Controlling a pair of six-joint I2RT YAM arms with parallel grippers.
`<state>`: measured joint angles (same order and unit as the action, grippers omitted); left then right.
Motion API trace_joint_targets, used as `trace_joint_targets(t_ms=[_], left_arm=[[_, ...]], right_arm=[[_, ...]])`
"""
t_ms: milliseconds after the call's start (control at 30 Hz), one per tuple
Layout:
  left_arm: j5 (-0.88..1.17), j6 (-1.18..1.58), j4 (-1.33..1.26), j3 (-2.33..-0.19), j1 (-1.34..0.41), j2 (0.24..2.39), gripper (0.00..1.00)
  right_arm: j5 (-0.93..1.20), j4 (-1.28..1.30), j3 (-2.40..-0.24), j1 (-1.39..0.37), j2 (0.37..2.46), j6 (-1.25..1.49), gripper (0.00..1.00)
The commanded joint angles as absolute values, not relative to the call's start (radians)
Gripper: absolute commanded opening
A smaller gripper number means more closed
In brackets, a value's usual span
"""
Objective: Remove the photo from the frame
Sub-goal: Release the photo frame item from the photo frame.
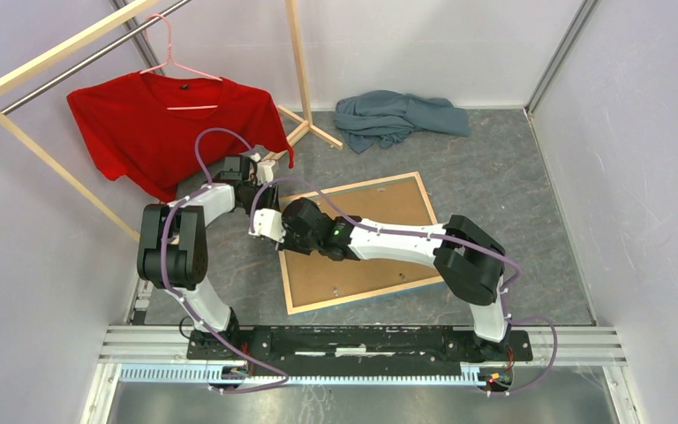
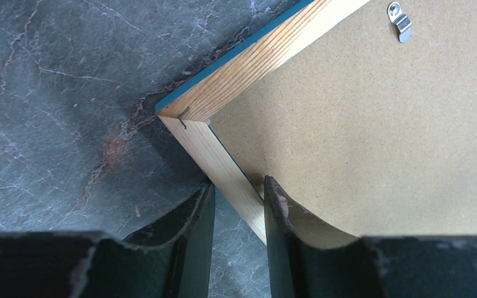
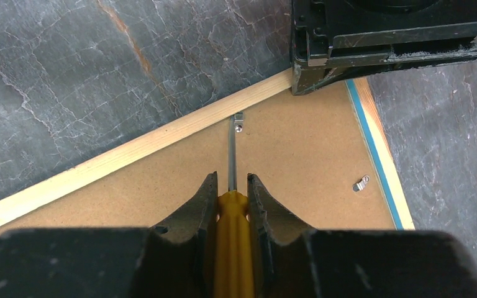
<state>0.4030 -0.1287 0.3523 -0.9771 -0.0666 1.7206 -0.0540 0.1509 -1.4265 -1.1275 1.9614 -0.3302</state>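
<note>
R jaws clamp screwdriver (image 3: pixel 231 242), tip at clip (image 3: pixel 238 121) at 9 o'clock, L jaws pinch frame (image 2: pixel 222 162) near 10 o'clock corner; best swing clip slowly off backing board (image 3: pixel 286 158).

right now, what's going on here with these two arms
The frame lies face down on the table, brown backing board up. The left gripper clamps the frame's wooden edge near a corner. The right gripper holds a yellow-handled screwdriver, its tip at a metal tab by the rail. The board is not off yet.
</note>
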Motion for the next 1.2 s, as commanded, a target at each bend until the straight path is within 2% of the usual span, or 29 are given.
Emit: trace_joint_targets(t_ms=[0, 1167], left_arm=[[0.467, -0.152, 0.358, -0.972, -0.066, 1.698, 0.4], [0.499, -0.15, 0.361, -0.971, -0.05, 1.69, 0.39]], right_arm=[[-0.075, 0.129, -1.436, -1.135, 1.99, -0.334, 0.0], [-0.155, 0.113, -1.43, -1.135, 2.009, -0.329, 0.0]])
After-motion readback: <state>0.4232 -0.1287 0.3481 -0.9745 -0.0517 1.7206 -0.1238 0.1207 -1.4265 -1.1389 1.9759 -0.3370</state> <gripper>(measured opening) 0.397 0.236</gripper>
